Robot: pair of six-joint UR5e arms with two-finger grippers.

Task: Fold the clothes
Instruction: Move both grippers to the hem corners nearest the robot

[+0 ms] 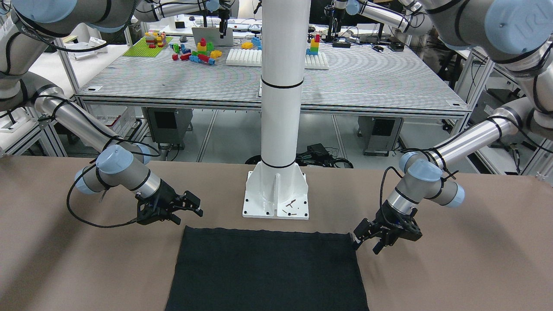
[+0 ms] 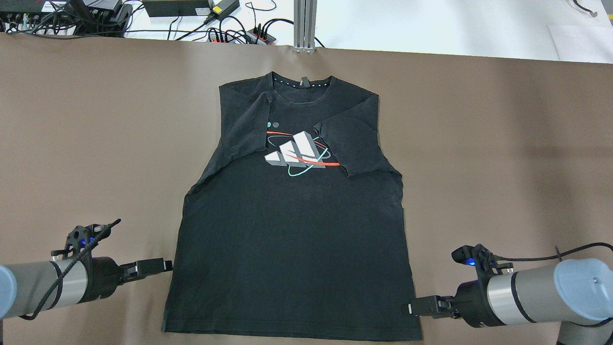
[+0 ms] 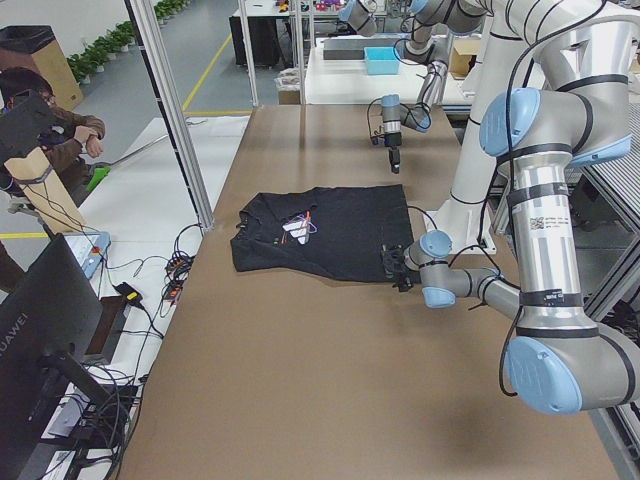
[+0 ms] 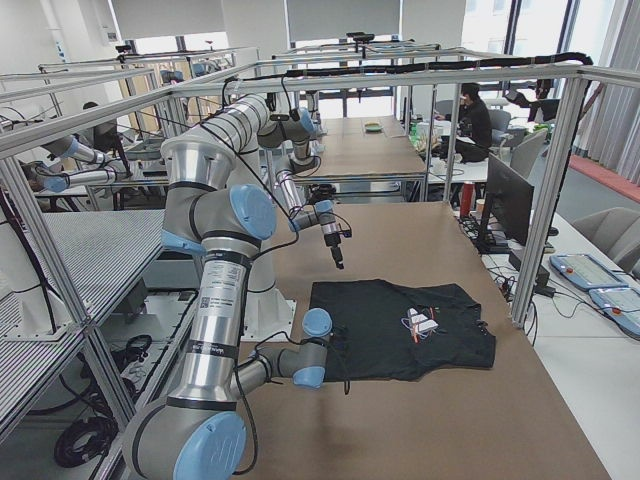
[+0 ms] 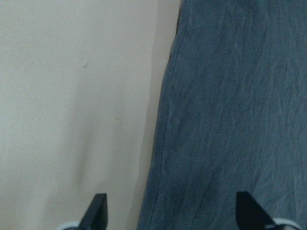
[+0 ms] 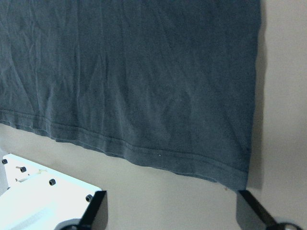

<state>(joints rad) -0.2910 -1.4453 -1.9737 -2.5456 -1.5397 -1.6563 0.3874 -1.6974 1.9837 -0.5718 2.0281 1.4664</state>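
Observation:
The clothes [image 2: 287,230] are one black T-shirt lying flat on the brown table, collar away from the robot. It has a white, red and teal chest print, and both sleeves are folded inward over it. My left gripper [image 2: 165,265] is open at the shirt's left side edge, close above the hem. In the left wrist view its jaws straddle that edge [image 5: 165,143]. My right gripper [image 2: 412,308] is open beside the shirt's lower right corner. The right wrist view shows the hem corner [image 6: 240,175] between and ahead of its fingertips [image 6: 96,208]. Neither gripper holds anything.
The white pillar's base plate [image 1: 276,203] stands just behind the hem, between the arms. Cables and power strips [image 2: 230,33] and an aluminium post [image 2: 304,24] sit beyond the table's far edge. A seated person [image 3: 40,120] and a monitor [image 3: 50,330] are off the left end.

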